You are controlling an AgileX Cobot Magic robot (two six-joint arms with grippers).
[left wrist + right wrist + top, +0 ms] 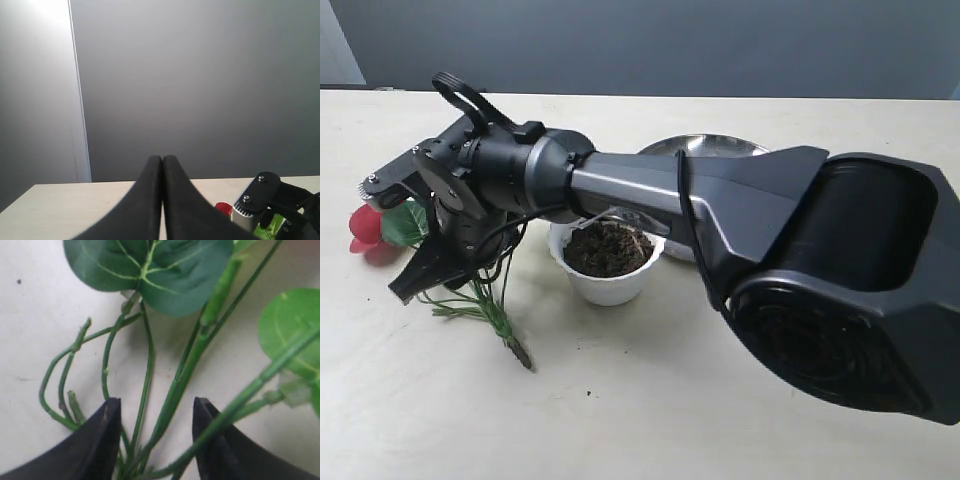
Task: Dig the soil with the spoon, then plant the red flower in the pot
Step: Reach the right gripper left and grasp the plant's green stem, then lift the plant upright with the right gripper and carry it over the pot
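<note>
Centrally, pot [608, 280] brimming with soil [608, 248]; right gripper [156, 440] released, straddling red flower [172, 385] stems on surface [650, 420]; left gripper [162, 200] clenched, grasping nothing.

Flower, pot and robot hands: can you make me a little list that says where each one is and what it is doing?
red flower: lying on the table, left of the pot, stems pointing toward the camera
stems: between the open right fingers, not pinched yet
pot: white, upright, in the middle
soil: dark and lumpy, filling the pot
steel plate: behind the pot, partly hidden by the arm
spoon: cannot pick it out clearly
right gripper: open, low over the stems
left gripper: shut, empty, raised facing the wall
table: pale wood
</note>
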